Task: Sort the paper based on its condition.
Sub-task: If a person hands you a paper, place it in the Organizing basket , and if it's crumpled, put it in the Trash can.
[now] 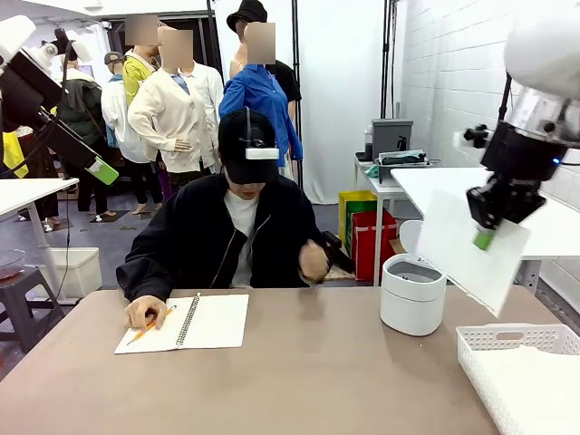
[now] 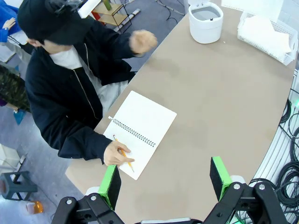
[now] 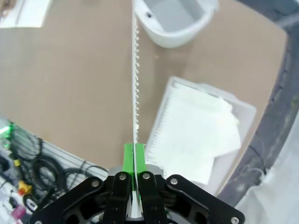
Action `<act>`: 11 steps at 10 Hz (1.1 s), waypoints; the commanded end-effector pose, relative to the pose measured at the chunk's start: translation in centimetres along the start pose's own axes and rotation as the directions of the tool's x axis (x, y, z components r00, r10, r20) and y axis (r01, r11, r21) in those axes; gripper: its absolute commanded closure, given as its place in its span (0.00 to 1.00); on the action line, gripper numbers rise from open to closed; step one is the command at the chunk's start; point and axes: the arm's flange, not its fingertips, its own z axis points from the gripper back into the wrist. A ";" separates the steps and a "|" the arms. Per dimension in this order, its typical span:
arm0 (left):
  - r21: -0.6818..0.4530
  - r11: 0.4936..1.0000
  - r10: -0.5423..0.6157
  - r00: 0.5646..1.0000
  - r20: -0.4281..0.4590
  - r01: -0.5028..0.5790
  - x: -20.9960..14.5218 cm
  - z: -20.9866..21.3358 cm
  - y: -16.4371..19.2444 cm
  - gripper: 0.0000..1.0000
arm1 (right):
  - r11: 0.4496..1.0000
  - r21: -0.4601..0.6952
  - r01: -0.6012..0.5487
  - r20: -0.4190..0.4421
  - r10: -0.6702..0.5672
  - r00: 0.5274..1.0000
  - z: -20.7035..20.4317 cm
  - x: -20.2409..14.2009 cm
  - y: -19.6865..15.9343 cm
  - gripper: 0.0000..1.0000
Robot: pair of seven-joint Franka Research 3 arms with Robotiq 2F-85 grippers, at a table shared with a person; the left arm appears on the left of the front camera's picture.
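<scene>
Beige tabletop (image 1: 317, 381), lower right: tray (image 1: 517, 333) holds some paper (image 3: 196, 130) already, the right claw (image 1: 483, 238) pinches one sheet (image 1: 444, 245) raised near it, not yet placed, and the left claw (image 2: 164, 172) hangs open.

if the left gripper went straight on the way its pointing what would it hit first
The left gripper would most likely meet the brown tabletop beside the spiral notebook, perhaps the notebook's edge; depth is unclear.
</scene>
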 end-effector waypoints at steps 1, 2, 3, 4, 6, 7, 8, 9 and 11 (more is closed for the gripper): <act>-0.001 1.000 0.001 1.000 0.003 0.000 0.0 0.1 0.0 0.00 | 0.987 -0.142 0.081 -0.005 -0.082 0.997 -1.2 -3.5 -1.6 1.00; -0.001 1.000 0.001 1.000 0.003 0.000 0.0 0.1 0.0 0.00 | 0.972 -0.211 0.100 -0.036 -0.111 0.993 -1.7 -4.8 -2.5 1.00; -0.001 1.000 0.001 1.000 0.003 0.000 0.0 0.1 0.0 0.00 | 0.963 -0.246 0.110 -0.067 -0.130 0.989 -2.0 -5.8 -3.3 1.00; -0.001 1.000 0.001 1.000 0.003 0.000 0.0 0.1 0.0 0.00 | 0.960 -0.247 0.133 -0.086 -0.158 0.984 -3.4 -6.5 -4.2 1.00; -0.001 1.000 0.001 1.000 0.003 0.000 0.0 0.1 0.0 0.00 | 0.949 -0.185 0.255 -0.010 -0.261 0.965 -4.9 -6.1 -5.7 1.00; -0.001 1.000 0.001 1.000 0.003 0.000 0.0 0.1 0.0 0.00 | 0.963 -0.232 0.135 -0.065 -0.154 0.986 -3.5 -6.6 -4.7 1.00; -0.001 1.000 0.001 1.000 0.003 0.000 0.0 0.1 0.0 0.00 | 0.963 -0.232 0.135 -0.065 -0.154 0.986 -3.5 -6.6 -4.7 1.00; -0.001 1.000 0.001 1.000 0.003 0.000 0.0 0.1 0.0 0.00 | 0.963 -0.232 0.135 -0.065 -0.154 0.986 -3.5 -6.6 -4.7 1.00; -0.001 1.000 0.001 1.000 0.003 0.000 0.0 0.1 0.0 0.00 | 0.962 -0.219 0.162 -0.051 -0.178 0.983 -3.8 -6.6 -4.9 1.00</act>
